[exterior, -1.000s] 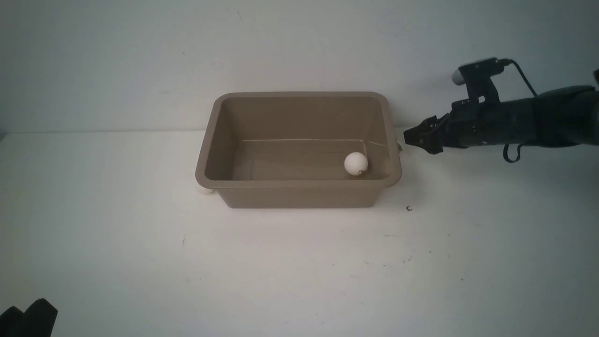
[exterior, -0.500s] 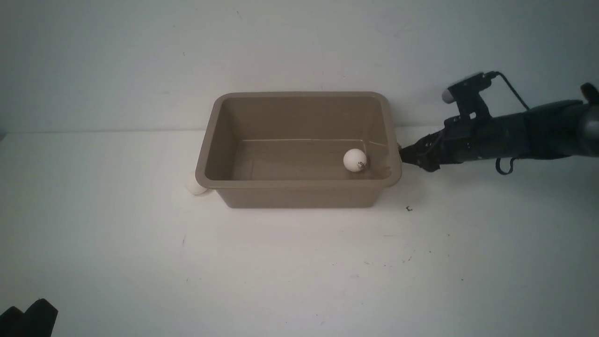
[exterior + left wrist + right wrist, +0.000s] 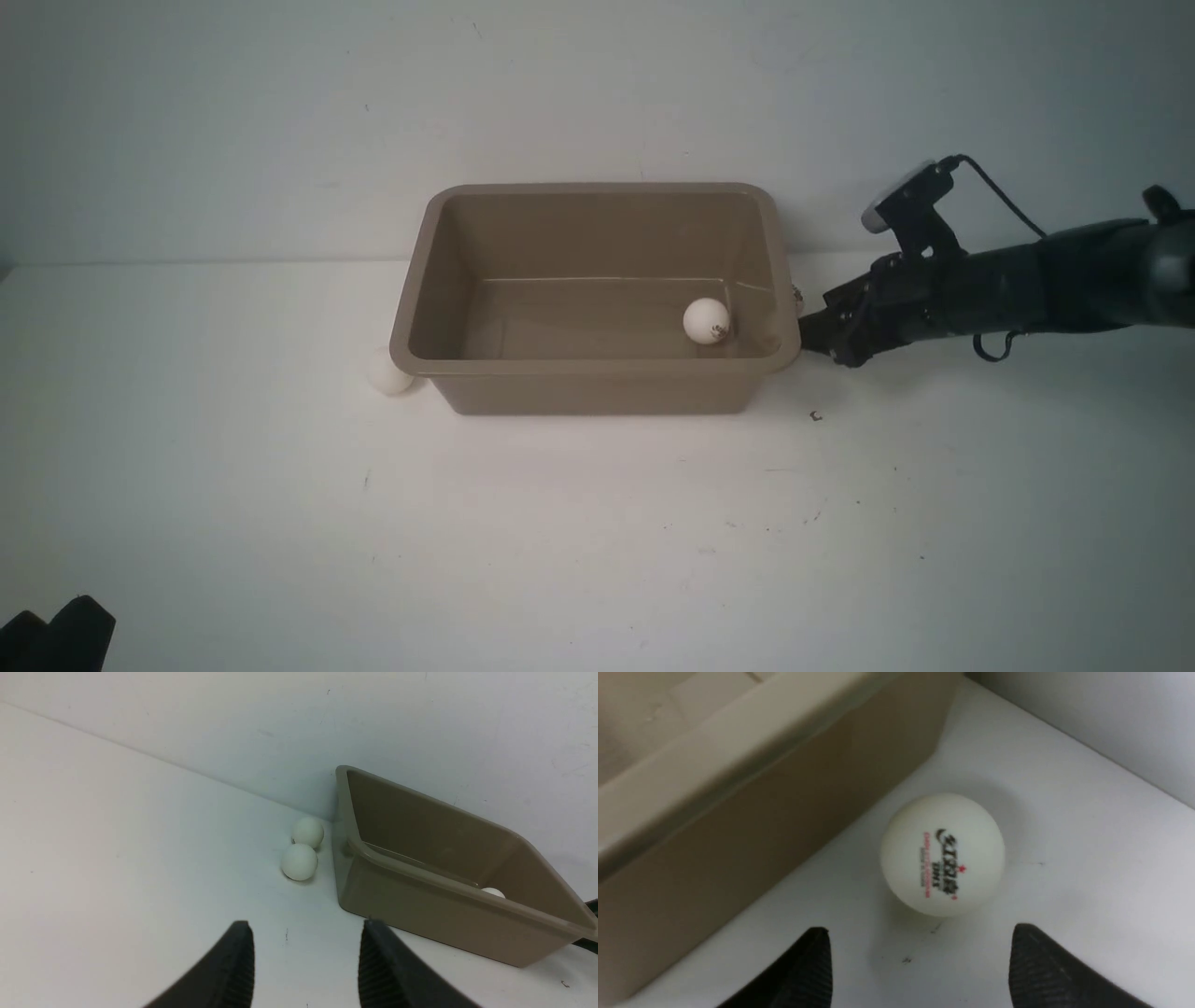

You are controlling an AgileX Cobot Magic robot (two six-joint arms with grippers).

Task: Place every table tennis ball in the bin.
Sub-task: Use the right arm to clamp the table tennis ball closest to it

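My left gripper (image 3: pixel 307 926) is spread, well back from the bin (image 3: pixel 444 914). Two table tennis balls (image 3: pixel 299 861) (image 3: pixel 307 832) rest on the tabletop (image 3: pixel 117 858) just left of the bin. A third ball (image 3: pixel 707 321) lies inside it, and a fourth ball (image 3: pixel 942 854) sits just right of it, before my spread right gripper (image 3: pixel 920 931).

Matte white balls (image 3: pixel 299 861), smooth brown plastic bin (image 3: pixel 597 191)

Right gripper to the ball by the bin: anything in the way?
Nothing visible. The right gripper is open, and the ball sits just ahead of it on bare table. The bin wall runs close alongside, not between them.
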